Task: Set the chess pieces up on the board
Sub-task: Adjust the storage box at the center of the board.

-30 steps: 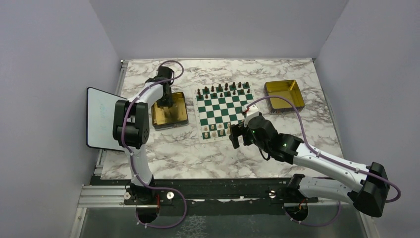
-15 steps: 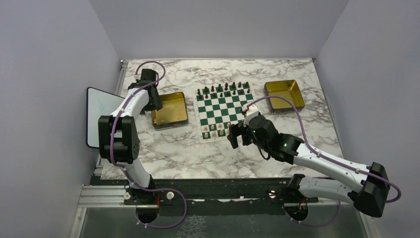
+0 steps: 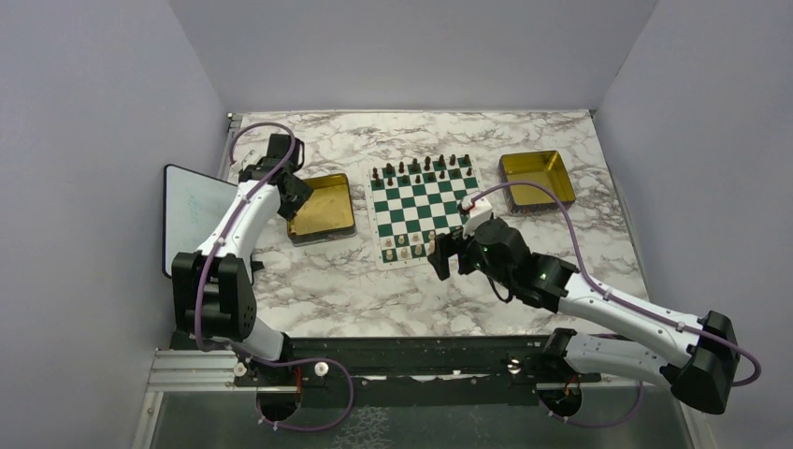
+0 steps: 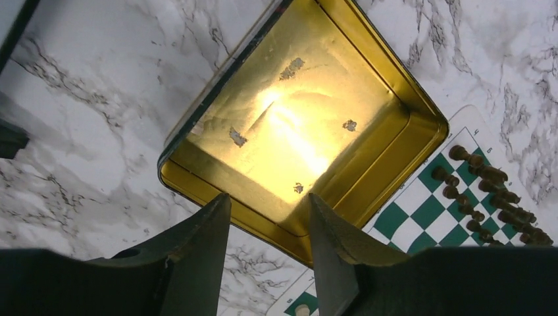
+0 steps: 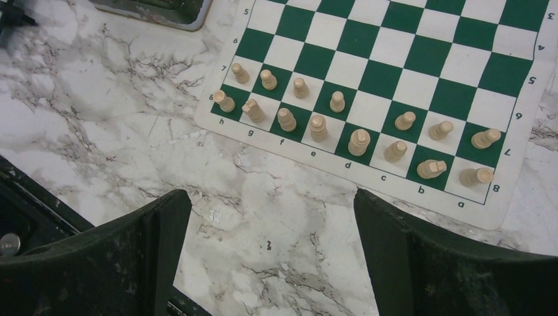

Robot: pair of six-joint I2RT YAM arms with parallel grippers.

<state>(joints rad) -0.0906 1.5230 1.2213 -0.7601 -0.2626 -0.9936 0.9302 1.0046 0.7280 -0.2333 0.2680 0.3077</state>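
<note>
Right wrist view: your right gripper [image 5: 271, 197] hangs spread wide and empty over the tabletop [image 5: 99, 151], just off the near edge of the board [image 5: 388, 39]. The cream chess pieces [image 5: 358, 141] stand in two rows along that edge. Left wrist view: your left gripper [image 4: 268, 201], partly spread and holding nothing, hovers over the gold tray [image 4: 395, 141] left of the board.

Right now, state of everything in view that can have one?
left tool: open, holding nothing, over the left tray
right tool: open wide, holding nothing, by the board's near edge
left tray: empty
right tray: looks empty from above
board: flat, middle rows bare
cream pieces: fill the two near rows, one gap in the second row
dark pieces: lined up on the far rows
</note>
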